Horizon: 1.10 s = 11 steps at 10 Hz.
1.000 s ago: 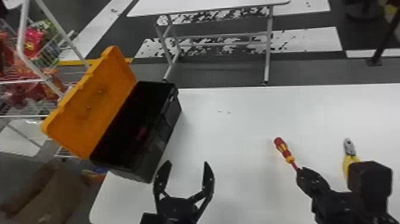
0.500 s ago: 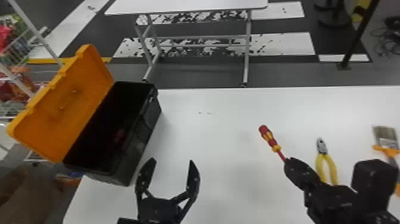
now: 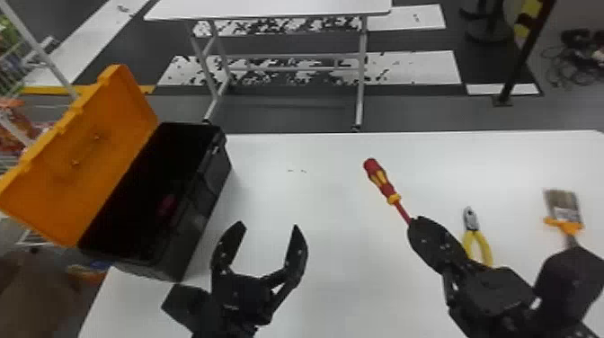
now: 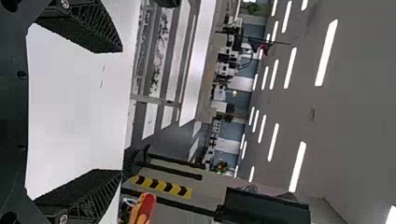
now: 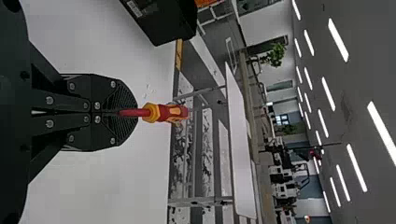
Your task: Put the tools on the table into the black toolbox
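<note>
Screwdriver [image 3: 379,179] is clamped by its shaft in the right gripper [image 3: 413,221] above the table [image 3: 346,278] for what seems the transfer step, and a handover to the empty, wide-spread left gripper [image 3: 269,224] nearer the toolbox [image 3: 197,224] is probably called for.

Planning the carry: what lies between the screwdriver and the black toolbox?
In the head view, bare white table with small dark marks; the left gripper hangs open, nearer the robot.
</note>
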Tool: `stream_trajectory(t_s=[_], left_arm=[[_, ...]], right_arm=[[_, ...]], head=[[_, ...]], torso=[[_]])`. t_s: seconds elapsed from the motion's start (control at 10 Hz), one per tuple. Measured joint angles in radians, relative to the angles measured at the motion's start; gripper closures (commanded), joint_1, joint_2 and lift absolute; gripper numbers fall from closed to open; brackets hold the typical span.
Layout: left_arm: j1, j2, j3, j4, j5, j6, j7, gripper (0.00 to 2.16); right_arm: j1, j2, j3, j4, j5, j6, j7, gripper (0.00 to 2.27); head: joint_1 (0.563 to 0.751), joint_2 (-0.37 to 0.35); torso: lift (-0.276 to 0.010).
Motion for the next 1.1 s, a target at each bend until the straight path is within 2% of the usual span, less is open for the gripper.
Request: stream_trajectory(t_s=[0.3, 0.5, 0.6, 0.8, 1.1], left_arm=[[-0.040, 0.000, 0.041, -0.092, 0.106, 0.245, -0.067, 0.08], [-0.071, 0.001, 0.136, -0.180, 0.255, 0.550, -0.144, 0.10], [-0.086, 0.001, 0.172, -0.212, 0.309, 0.654, -0.162, 0.10], [-0.118, 0.000, 0.217, -0.243, 0.410, 0.808, -0.195, 0.10], [-0.152, -0.004, 0.296, -0.288, 0.567, 1.020, -0.219, 0.10]], right_arm=[[0.028, -0.025, 0.007, 0.021, 0.007, -0.104, 0.030, 2.25], [0.046, -0.043, 0.010, 0.033, 0.014, -0.160, 0.047, 2.25], [0.053, -0.047, 0.015, 0.040, 0.016, -0.191, 0.059, 2.25], [0.070, -0.055, 0.031, 0.044, 0.032, -0.249, 0.076, 2.25], [0.083, -0.071, 0.041, 0.062, 0.043, -0.290, 0.090, 2.25]], head=[[0.695, 0.132], [0.695, 0.142], [0.695, 0.150], [0.695, 0.155], [0.695, 0.151]], torso=[[-0.075], [-0.075], [-0.075], [-0.075], [-0.075]])
